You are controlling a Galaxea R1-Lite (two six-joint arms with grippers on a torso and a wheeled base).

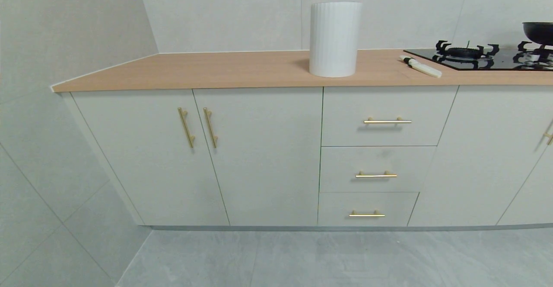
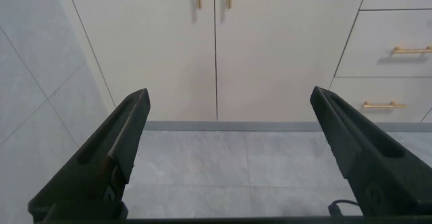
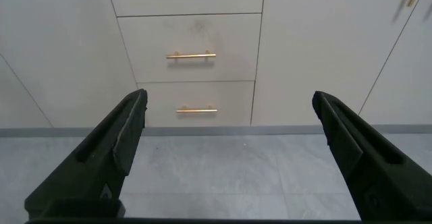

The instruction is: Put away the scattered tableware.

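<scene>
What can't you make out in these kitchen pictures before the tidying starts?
- Inside of the white ribbed container: head view, its own wall hides it.
- Pale utensil beside the hob: head view, too small to tell its kind.
- Black pan: head view, cut off by the right edge.
- What the drawers and cupboard hold: every view, closed fronts hide it.
</scene>
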